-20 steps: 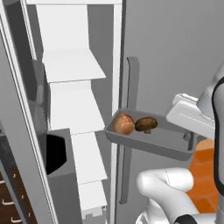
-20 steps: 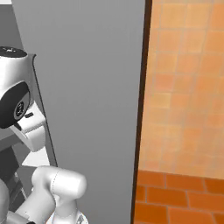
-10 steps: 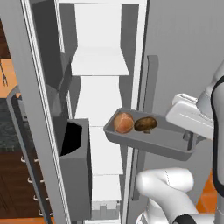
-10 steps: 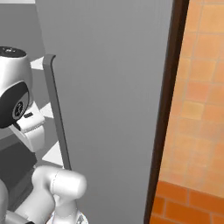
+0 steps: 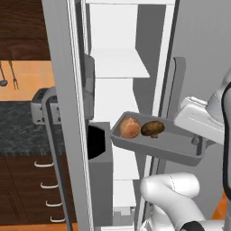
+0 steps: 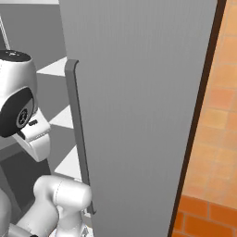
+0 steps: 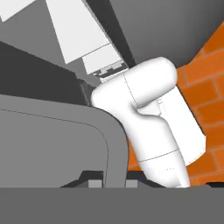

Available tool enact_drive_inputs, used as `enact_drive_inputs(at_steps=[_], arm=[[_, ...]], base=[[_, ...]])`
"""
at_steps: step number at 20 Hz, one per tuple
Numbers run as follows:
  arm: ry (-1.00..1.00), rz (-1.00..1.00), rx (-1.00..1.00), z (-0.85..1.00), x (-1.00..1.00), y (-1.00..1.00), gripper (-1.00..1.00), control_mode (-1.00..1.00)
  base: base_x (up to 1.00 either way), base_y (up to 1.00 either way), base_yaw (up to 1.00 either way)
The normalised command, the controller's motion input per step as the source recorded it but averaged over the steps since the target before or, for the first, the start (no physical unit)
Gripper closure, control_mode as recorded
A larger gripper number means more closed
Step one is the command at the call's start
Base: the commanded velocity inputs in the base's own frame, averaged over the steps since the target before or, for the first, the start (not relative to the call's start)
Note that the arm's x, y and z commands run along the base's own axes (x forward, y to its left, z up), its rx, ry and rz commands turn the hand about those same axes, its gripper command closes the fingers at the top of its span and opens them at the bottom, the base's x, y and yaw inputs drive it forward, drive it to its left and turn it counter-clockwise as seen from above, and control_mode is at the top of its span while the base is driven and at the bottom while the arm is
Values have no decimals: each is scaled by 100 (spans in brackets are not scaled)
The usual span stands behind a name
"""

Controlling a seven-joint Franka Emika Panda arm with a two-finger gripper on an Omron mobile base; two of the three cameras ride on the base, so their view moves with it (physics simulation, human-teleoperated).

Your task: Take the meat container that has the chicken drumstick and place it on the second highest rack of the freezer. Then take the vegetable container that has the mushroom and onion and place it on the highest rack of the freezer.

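Grey tray (image 5: 171, 146), one onion (image 5: 129, 127), one mushroom (image 5: 152, 128)

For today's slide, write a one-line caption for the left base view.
The hand holds a grey container with the onion and mushroom before the open freezer.

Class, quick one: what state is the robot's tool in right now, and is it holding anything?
Tool: shut on the rim of the grey vegetable container, which carries the onion and the mushroom in front of the open freezer.
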Motion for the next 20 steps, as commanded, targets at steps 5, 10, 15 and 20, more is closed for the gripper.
enact_drive_inputs(at_steps=[5, 10, 15, 20], arm=[[1, -31, 16, 22, 5, 3, 100, -100], [0, -55, 10, 12, 0, 8, 100, -100], [0, -53, 0, 23, 3, 41, 100, -100], [0, -16, 0, 45, 53, 20, 100, -100]], base=[[0, 0, 0], [0, 0, 0], [0, 0, 0], [0, 0, 0]])
